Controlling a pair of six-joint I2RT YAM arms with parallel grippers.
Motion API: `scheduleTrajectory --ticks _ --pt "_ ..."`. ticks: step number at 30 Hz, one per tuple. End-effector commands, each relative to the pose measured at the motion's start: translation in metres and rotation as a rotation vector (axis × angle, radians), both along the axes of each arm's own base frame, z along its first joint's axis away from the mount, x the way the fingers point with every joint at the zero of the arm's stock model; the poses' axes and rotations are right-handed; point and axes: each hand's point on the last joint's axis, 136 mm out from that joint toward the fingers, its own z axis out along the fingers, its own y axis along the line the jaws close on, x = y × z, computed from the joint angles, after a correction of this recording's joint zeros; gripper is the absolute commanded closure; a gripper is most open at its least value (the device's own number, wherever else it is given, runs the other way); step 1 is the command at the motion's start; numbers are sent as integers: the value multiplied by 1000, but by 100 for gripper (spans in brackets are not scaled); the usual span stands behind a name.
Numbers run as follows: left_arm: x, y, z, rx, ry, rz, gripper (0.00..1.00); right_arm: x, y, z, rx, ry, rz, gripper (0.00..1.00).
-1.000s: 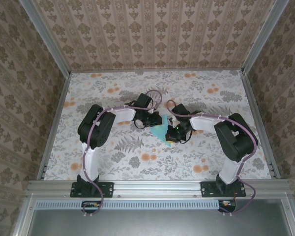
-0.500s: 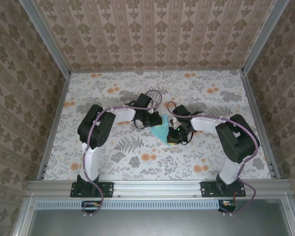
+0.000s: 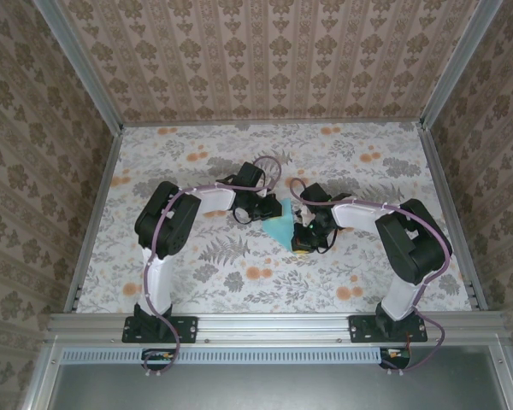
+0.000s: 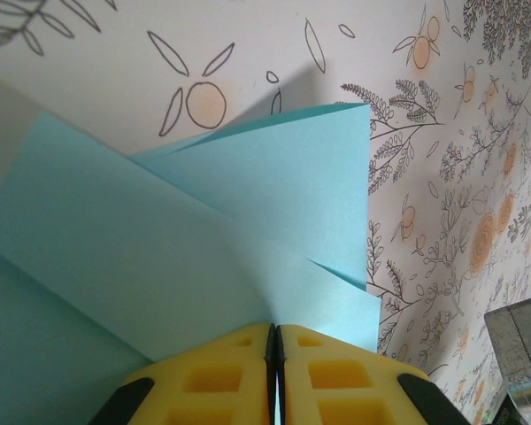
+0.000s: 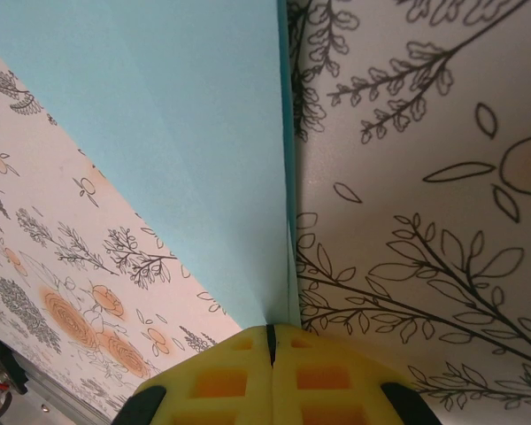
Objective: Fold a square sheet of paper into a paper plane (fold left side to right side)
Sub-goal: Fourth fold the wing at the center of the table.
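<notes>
Thin light-blue partly folded paper sheet (image 3: 280, 227) was held over middle of floral desk (image 3: 197, 162). Left end effector (image 4: 275, 329) was slightly open on its layers, right end effector (image 5: 270, 329) pinched shut on its creased edge, likely to keep folds aligned.

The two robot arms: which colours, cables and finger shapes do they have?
Both the left arm and the right arm have white links, black joints and a thin mauve cable alongside. The left gripper and right gripper have yellow fingers with square recesses.
</notes>
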Motion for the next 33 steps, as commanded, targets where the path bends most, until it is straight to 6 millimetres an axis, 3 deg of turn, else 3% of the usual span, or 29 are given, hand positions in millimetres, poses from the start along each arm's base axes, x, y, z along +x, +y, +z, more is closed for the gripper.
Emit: scheduleTrajectory --ticks 1,12,15,19,22,26,29,33 --pt "-7 33 -41 144 76 54 88 -42 -20 -9 -94 131 31 100" --pt "-4 28 -31 120 69 44 87 -37 -14 -5 -60 102 23 100" --pt "-1 22 -19 83 56 33 85 -27 -7 1 -31 61 17 100" --pt "7 7 18 -29 19 12 76 -1 6 30 58 -78 -3 100" --pt "16 -1 57 -137 -27 2 68 18 2 57 97 -195 -32 89" --pt "25 7 98 -193 -103 18 60 39 -18 78 90 -315 -76 74" --pt "22 20 107 -183 -119 44 56 52 -28 85 95 -378 -110 63" --pt "9 34 93 -151 -87 69 57 65 -30 93 112 -460 -136 52"
